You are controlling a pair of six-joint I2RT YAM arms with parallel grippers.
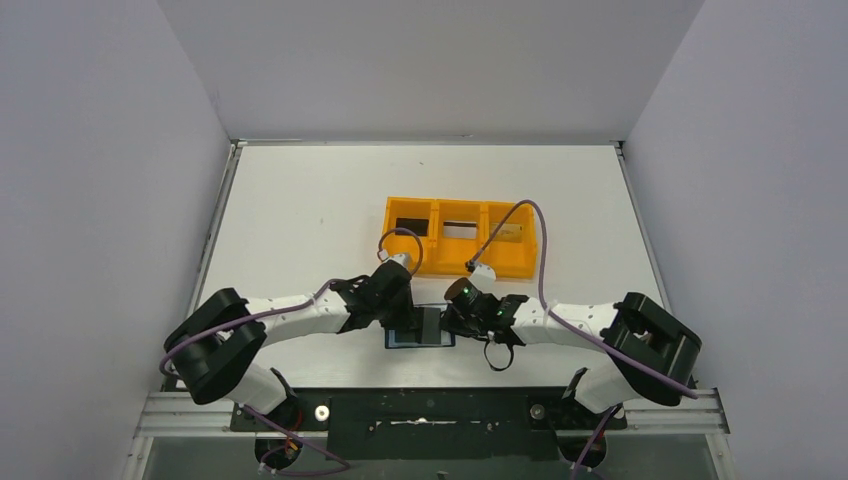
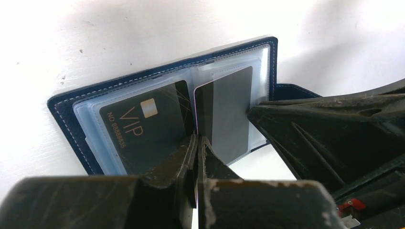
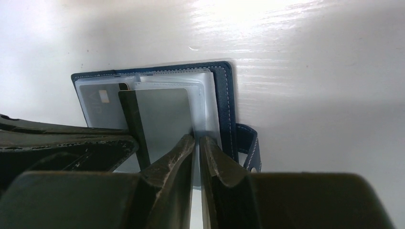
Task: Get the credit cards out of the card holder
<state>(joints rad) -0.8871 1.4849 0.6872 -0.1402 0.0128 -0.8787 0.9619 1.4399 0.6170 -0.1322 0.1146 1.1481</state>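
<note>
Two hands are hanging low over the card holder (image 1: 420, 338) in the top view. It is lying open on the white bench (image 1: 300, 200) near the front edge, with the left hand (image 1: 403, 318) over its left side and the right hand (image 1: 458, 318) over its right. An orange tray (image 1: 520, 262) is sitting well behind them.

Over to the left wrist. The left hand's jaws are pressing fully together, tips at the near end of the centre fold. Whether they are nipping anything, I cannot tell. Both credit cards (image 2: 162, 114) are sitting in clear sleeves inside the holder, the right one partly out. A black VIP card (image 2: 138, 129) is showing on the left page and a grey card (image 2: 229, 105) on the right, with a right finger (image 2: 286, 124) touching its right edge.

Right wrist now. The right hand's jaws are standing a sliver apart at the sleeve's near edge, with a pale strip showing in the gap. Sleeve or bench, I cannot tell, so a grip is unclear. The closure tab (image 3: 250, 143) is sticking out just beside them.
</note>
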